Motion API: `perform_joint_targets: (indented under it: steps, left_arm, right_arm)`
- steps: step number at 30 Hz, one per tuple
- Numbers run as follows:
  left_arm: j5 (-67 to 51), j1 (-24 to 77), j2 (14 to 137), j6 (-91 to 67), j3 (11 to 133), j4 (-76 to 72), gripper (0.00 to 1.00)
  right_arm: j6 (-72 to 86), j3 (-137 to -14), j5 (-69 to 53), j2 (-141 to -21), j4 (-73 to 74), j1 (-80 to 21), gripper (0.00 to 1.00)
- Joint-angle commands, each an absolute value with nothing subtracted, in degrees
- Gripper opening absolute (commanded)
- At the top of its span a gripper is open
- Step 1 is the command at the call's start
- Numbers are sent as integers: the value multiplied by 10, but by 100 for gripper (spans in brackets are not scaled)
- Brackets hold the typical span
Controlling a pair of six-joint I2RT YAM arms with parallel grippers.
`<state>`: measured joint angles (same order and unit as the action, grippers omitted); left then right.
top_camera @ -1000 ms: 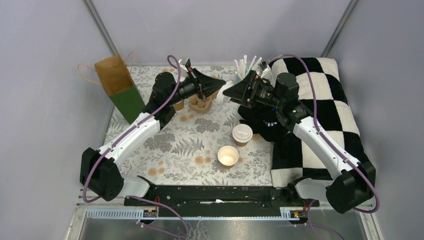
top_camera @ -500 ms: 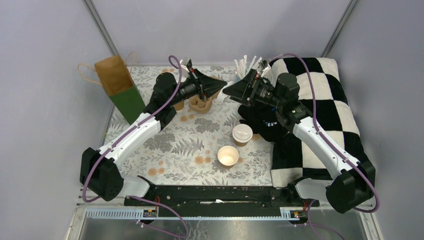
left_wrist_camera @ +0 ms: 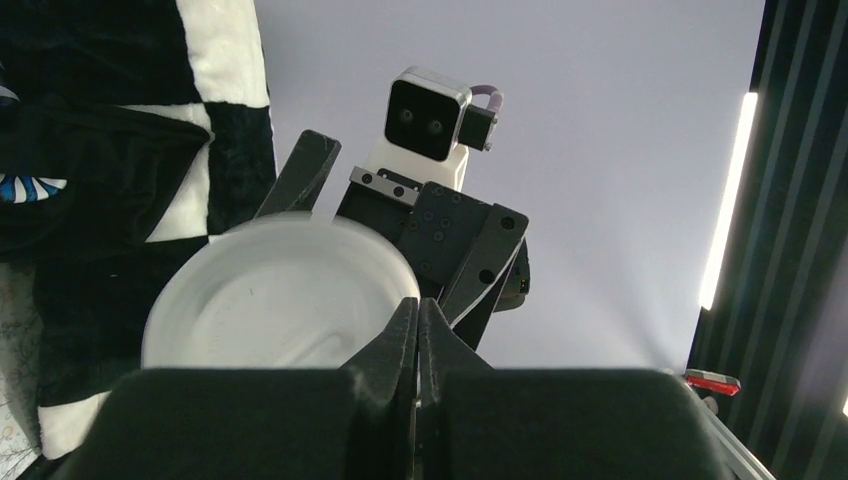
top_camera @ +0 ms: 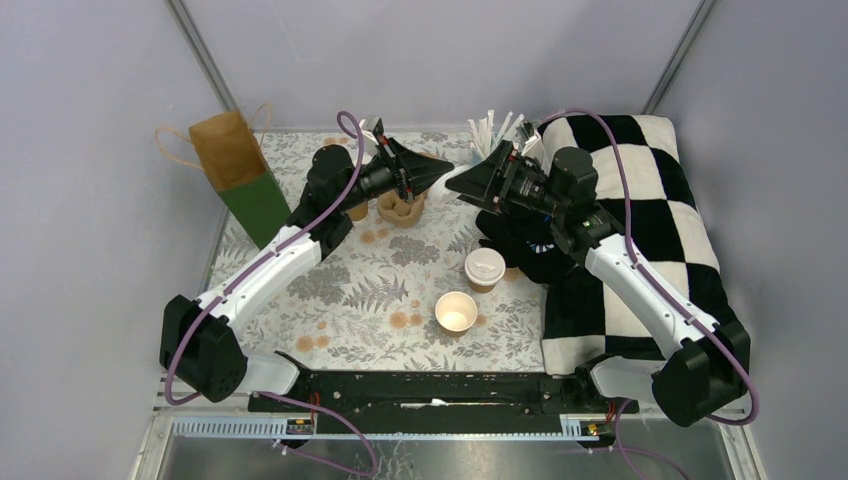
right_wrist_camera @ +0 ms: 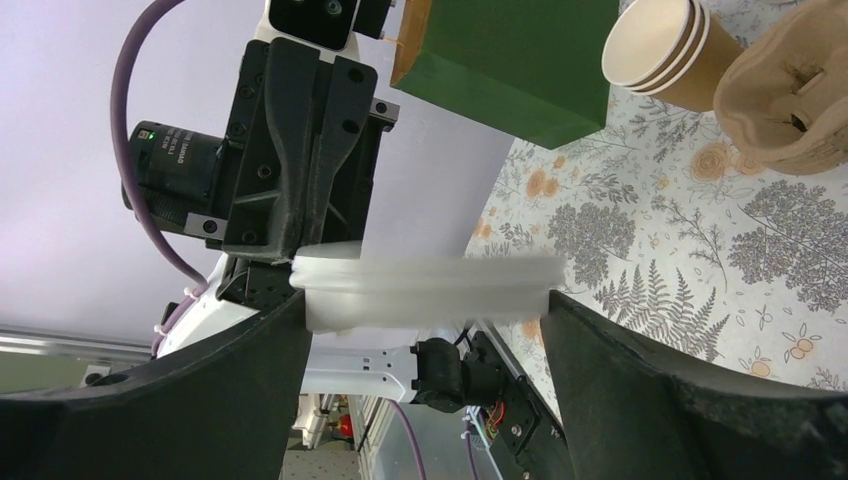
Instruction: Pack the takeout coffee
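The jaws of the left gripper (left_wrist_camera: pixel 417 318) are clenched on the rim of a white lid (left_wrist_camera: pixel 272 292), pinching it at its near edge. The jaws of the right gripper (right_wrist_camera: pixel 424 305) stand spread wide on either side of that same lid. The lid spans the gap edge-on, its rim meeting both inner faces; whether they already press on it I cannot tell.

The two grippers meet tip to tip in the air over the far part of the tabletop (top_camera: pixel 370 290), just beside the pulp carrier (top_camera: pixel 402 208). A second ago the overhead view showed a white patch of lid between the tips; now a patch still shows there. That reads as a handover under way, left to right.

Nearer the arms, the lidded cup (top_camera: pixel 485 268) and the open cup (top_camera: pixel 456 311) stand upright on the tabletop, just beside each other. The held lid is most likely meant for the open cup, so capping probably comes before either cup goes into the carrier.
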<state>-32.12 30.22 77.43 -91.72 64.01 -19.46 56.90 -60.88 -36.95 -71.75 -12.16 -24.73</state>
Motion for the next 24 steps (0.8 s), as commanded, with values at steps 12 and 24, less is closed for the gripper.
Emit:
perform_joint_targets:
  steps: [12, 24]
  left_arm:
    - [-311, 305, 751, -876, 665, -167, 1]
    - [-333, 305, 752, -824, 689, -115, 38]
  right_arm:
    - [563, -623, -351, -702, -104, -253, 83]
    - [587, -625, -358, -708, -117, -253, 81]
